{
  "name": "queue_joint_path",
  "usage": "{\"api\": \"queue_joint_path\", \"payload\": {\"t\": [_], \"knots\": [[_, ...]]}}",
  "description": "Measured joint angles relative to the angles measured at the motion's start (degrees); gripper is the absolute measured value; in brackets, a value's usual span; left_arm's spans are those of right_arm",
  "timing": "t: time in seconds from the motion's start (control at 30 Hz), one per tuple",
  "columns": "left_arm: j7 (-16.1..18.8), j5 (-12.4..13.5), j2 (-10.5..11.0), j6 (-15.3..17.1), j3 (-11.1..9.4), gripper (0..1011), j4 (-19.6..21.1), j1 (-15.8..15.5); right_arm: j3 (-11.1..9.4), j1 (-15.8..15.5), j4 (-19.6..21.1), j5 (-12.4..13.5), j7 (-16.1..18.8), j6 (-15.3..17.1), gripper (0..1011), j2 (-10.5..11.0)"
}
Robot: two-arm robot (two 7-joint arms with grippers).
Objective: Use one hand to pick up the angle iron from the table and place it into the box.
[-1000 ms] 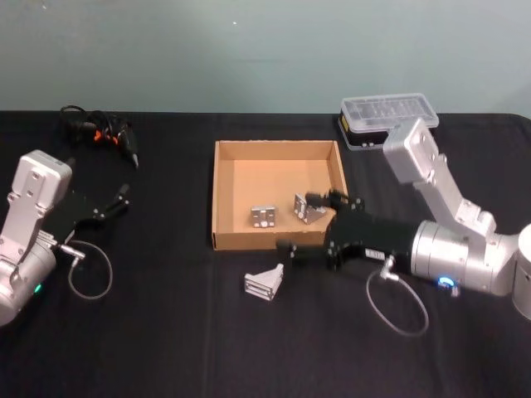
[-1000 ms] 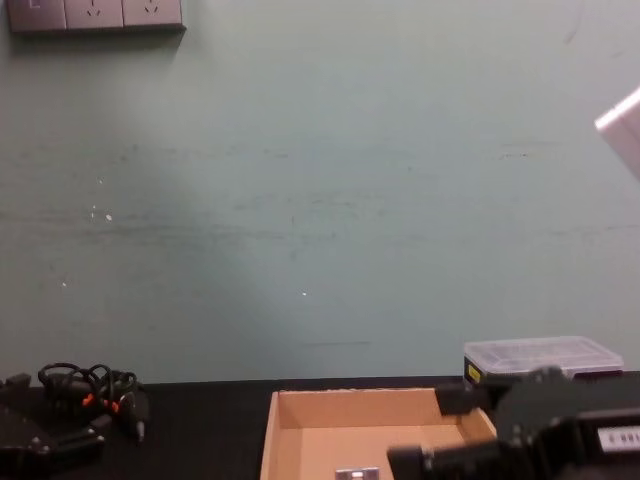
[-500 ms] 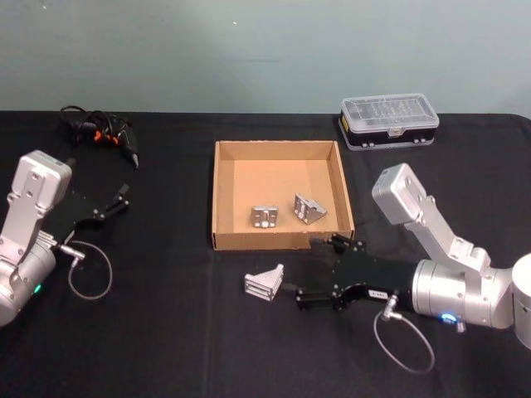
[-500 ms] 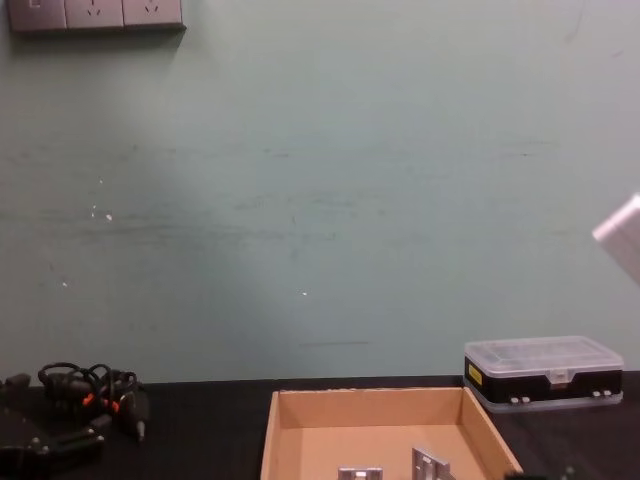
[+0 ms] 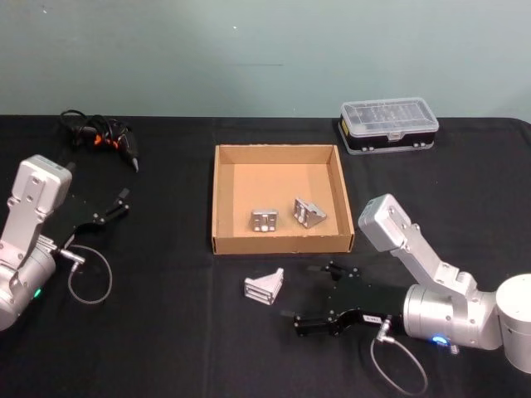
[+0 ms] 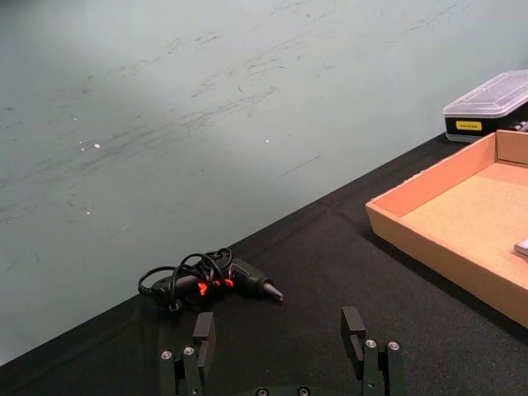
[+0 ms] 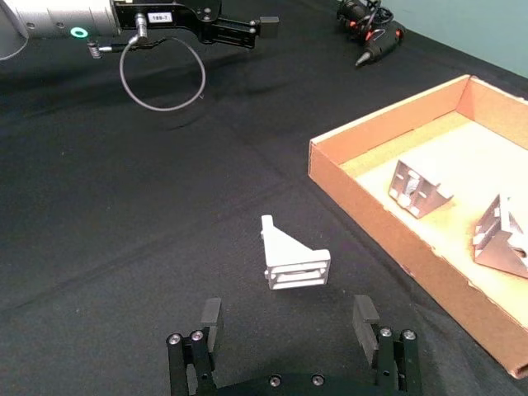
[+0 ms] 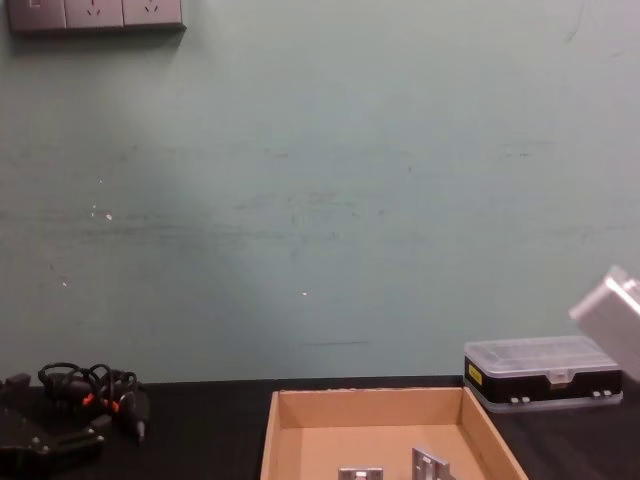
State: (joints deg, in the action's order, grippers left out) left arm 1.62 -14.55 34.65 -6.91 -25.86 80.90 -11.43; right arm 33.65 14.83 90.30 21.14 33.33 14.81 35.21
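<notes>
Your right gripper (image 5: 314,292) hangs spread wide and empty, just right of the angle iron (image 5: 265,286) lying on the black table (image 5: 166,340), near the box (image 5: 217,199). Your left gripper (image 5: 114,204) is parked at the left, fingers apart. A green wall (image 5: 249,50) stands behind.

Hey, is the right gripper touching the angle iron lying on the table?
Apart. The right wrist view shows bare table between the open right gripper and the angle iron.

place: robot lab | cues: black table (image 5: 166,348); bare teal wall (image 8: 320,200); sockets (image 8: 95,13); parts case (image 5: 388,124)
</notes>
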Motion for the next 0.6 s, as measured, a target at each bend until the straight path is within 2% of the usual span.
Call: {"api": "queue_joint_path", "payload": {"t": [0.6], "knots": [[0.0, 0.0, 0.0, 0.0, 0.0, 1000, 0.0, 0.0, 1.7, 3.3, -5.2, -2.4, 0.1, -0.7, 1004, -4.4]]}}
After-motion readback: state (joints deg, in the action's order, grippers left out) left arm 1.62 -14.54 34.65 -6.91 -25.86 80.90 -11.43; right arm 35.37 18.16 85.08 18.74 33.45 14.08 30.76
